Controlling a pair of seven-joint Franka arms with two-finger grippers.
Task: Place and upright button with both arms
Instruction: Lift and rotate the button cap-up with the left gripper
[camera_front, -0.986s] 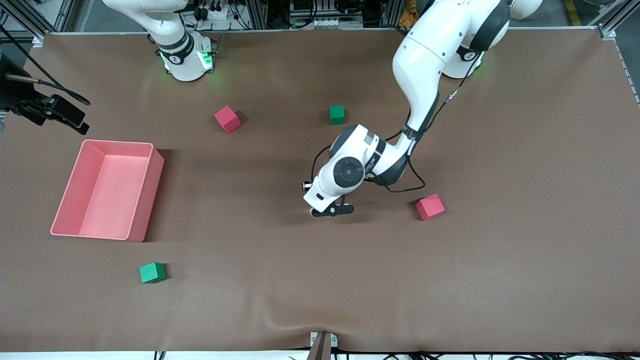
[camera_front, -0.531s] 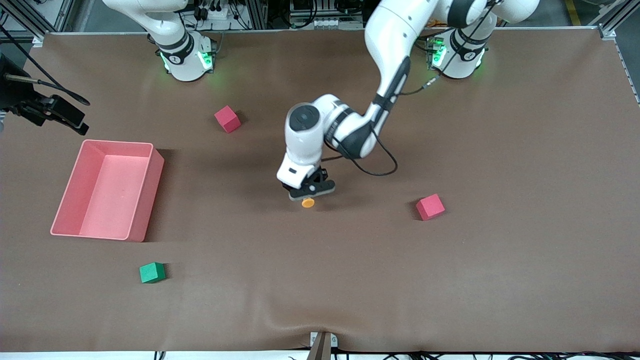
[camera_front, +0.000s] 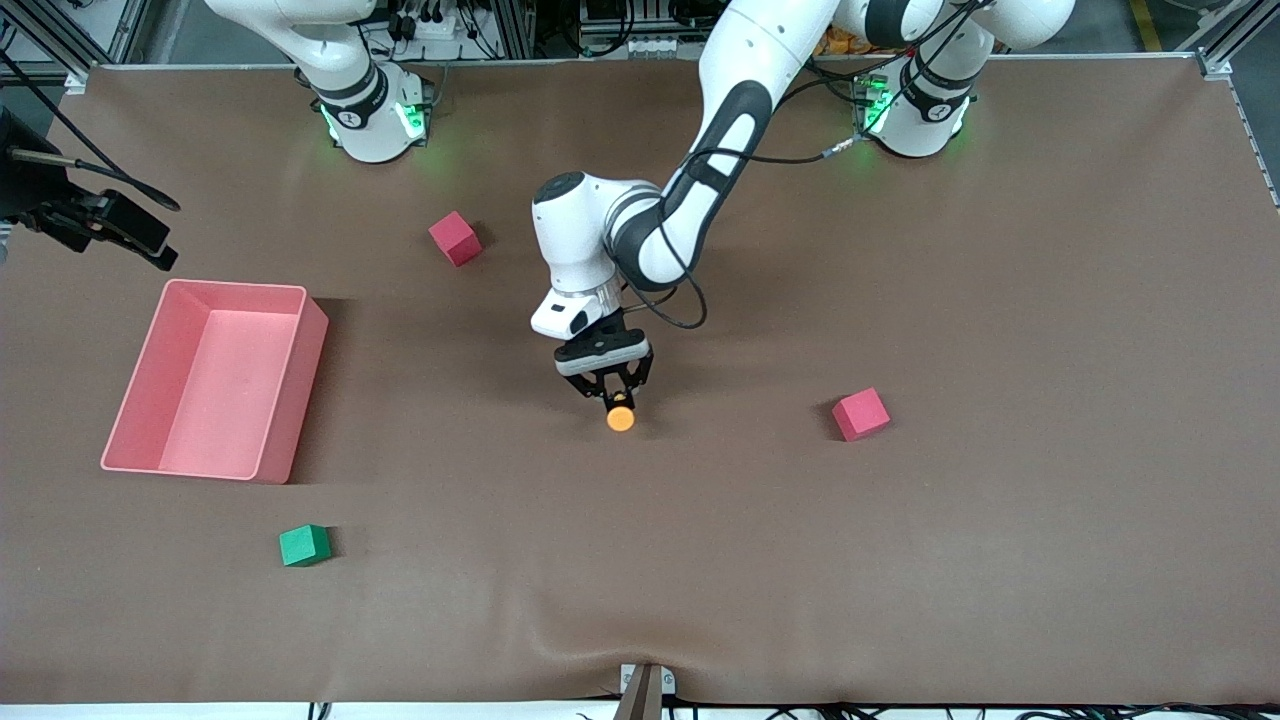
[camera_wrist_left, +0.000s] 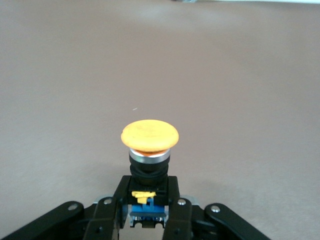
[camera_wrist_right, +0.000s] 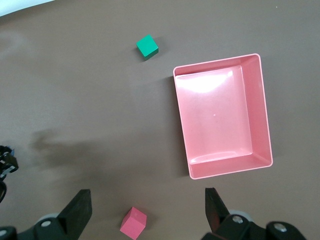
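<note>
The left end effector (camera_front: 617, 398) hangs low over the middle of the brown surface (camera_front: 900, 560), its fingers (camera_wrist_left: 182, 212) pinched on the black-and-blue body of the button (camera_front: 621, 419), whose orange cap sticks out past the fingertips toward the front camera. From the left wrist view the grip looks to be only on the lower end of the body, with the cap and collar free, so I'd judge the hold a shallow one. The right arm waits up at the pink bin's end of the surface; its end effector (camera_wrist_right: 147, 212) is spread wide and empty, looking down on the pink bin (camera_wrist_right: 262, 105), a red cube (camera_wrist_right: 133, 221) and a green cube (camera_wrist_right: 147, 46). The worry from here is the set-down: the button is top-heavy with that broad cap, and if it is let go while tilted, or with its base not yet squarely on the surface, it will likely tip onto its side and roll on the cap rim. A pinch that short could also let it swivel between the fingers on contact. Half a second ago the left wrist was turned so the fingers pointed more sideways and the cap only peeped out under them; a second ago it sat nearer the other red cube (camera_front: 860, 413) with no orange showing at all. Since then the wrist has swung round and shifted toward the right arm's end, while the bin and cubes lie as they did.
</note>
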